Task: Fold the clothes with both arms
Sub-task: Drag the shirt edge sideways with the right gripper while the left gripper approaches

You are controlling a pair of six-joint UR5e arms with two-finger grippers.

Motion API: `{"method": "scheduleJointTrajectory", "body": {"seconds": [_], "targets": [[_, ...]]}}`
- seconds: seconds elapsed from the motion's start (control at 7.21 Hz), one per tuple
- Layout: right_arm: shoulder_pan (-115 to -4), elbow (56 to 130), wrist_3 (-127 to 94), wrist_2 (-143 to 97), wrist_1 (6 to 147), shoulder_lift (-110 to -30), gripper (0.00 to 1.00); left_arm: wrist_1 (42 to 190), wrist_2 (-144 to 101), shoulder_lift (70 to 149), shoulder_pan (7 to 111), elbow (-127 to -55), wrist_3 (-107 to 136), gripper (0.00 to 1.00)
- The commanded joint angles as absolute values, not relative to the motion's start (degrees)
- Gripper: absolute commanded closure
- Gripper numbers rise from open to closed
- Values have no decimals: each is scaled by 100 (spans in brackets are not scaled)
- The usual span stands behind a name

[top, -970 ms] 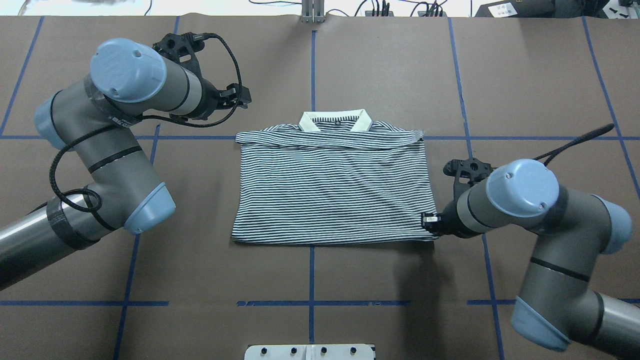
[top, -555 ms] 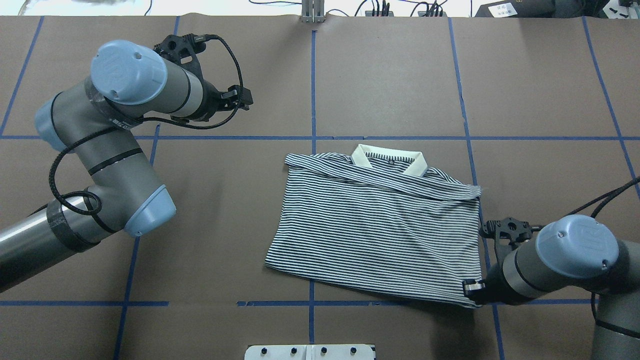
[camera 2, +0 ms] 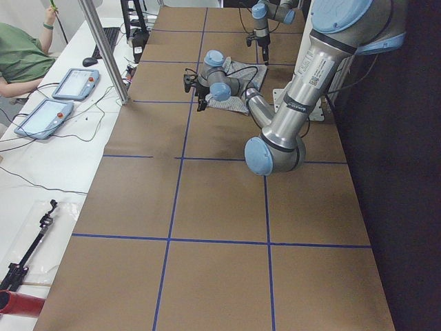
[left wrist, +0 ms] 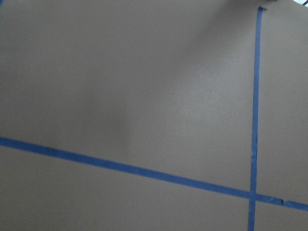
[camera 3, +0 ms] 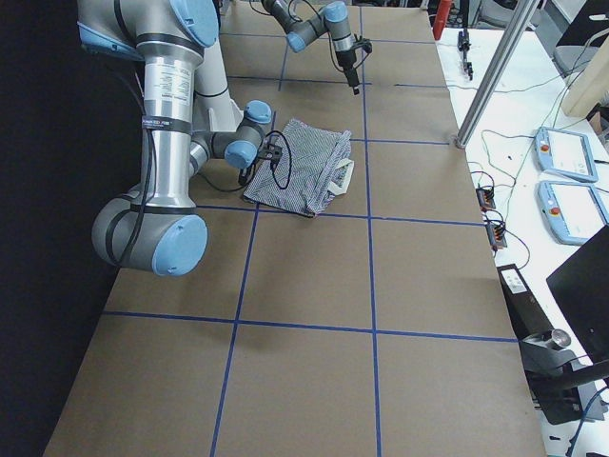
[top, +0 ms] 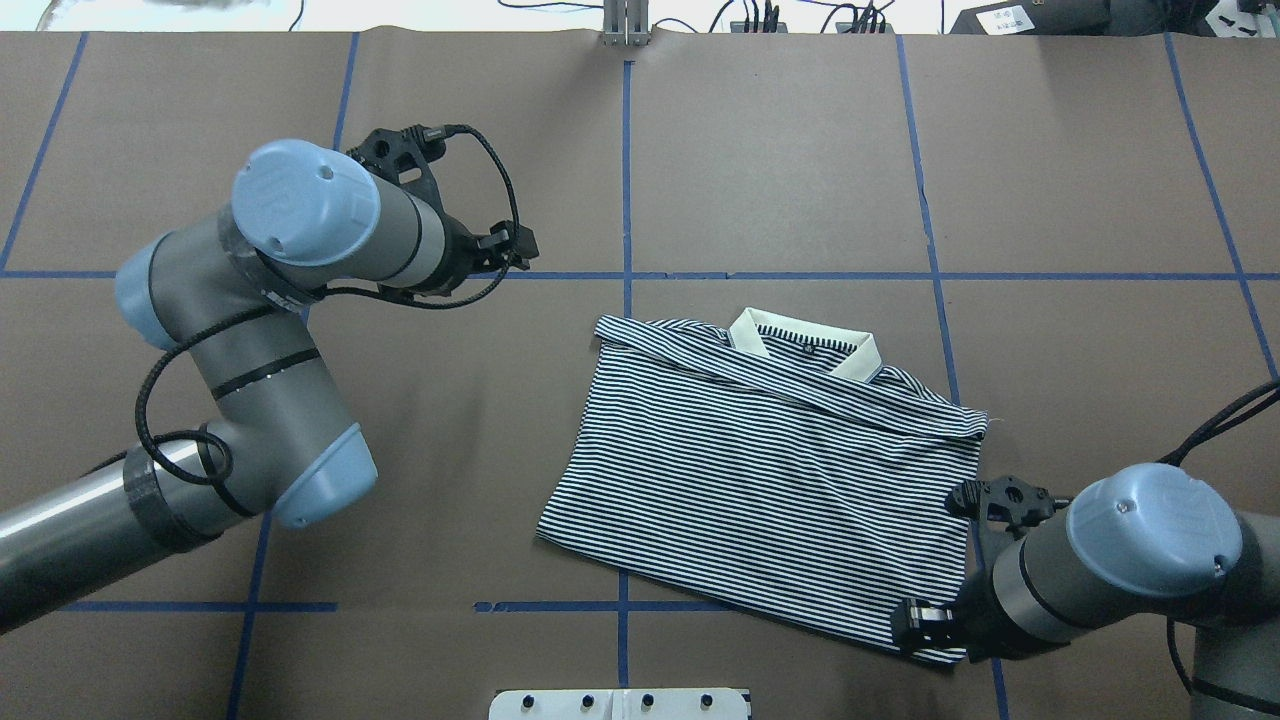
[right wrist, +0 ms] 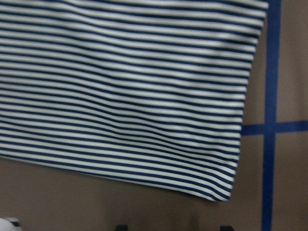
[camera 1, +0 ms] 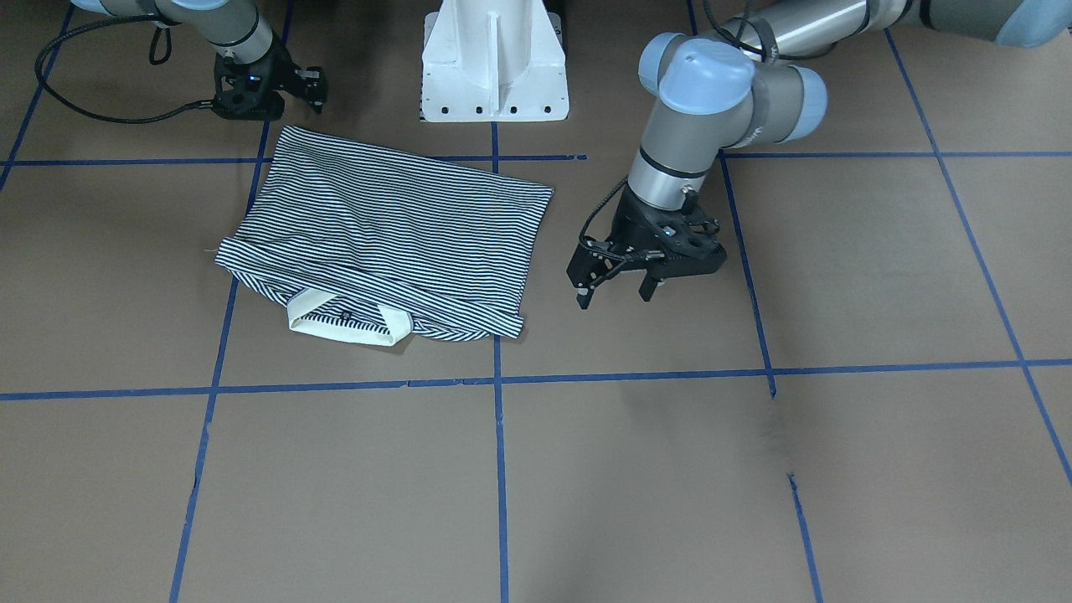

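Observation:
The striped polo shirt (top: pixel 770 470) lies folded into a rectangle and skewed, right of the table's middle, with its cream collar (top: pixel 805 343) on the far side. It also shows in the front view (camera 1: pixel 385 226). My right gripper (top: pixel 915 628) hovers at the shirt's near right corner. The right wrist view shows that corner (right wrist: pixel 211 178) lying flat, with the two fingertips apart below it, so the gripper is open. My left gripper (camera 1: pixel 615 293) is open and empty over bare table, left of the shirt and apart from it; it also shows in the overhead view (top: pixel 515 245).
Blue tape lines (top: pixel 625 180) form a grid on the brown table. The white pedestal base (camera 1: pixel 494 59) stands at the near edge. Cables and plugs (top: pixel 760 15) lie along the far edge. A person and tablets (camera 2: pixel 58 96) are beyond that edge.
The right arm pulled the shirt by its near right corner to the right and toward the robot, turning it askew. The left arm moved right and slightly nearer.

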State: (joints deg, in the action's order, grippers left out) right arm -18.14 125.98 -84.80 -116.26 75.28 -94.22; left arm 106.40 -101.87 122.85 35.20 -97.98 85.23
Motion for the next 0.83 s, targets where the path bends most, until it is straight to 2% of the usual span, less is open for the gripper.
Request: {"method": "scheduleJointTrajectory", "body": {"seconds": [0.0,0.28,0.42,0.69], "targets": [[-2650,12551,-8490,-11523,7532,-8634,0,9568,-10143,12165,2510,-10534,9854,0],[-3136,12525,-8490,-11505,7532,-8422,0,9185,-9793,12208,1464,-10626,11341,5],[-3138,12455,-8499,-11453,7532,-8385,0,9211,-9774,12217,1416,-10565,11512,5],[-3129,12402,-8499,-11426,7532,-8376,0,9629,-9591,12357,1406,-9952,11557,5]]}}
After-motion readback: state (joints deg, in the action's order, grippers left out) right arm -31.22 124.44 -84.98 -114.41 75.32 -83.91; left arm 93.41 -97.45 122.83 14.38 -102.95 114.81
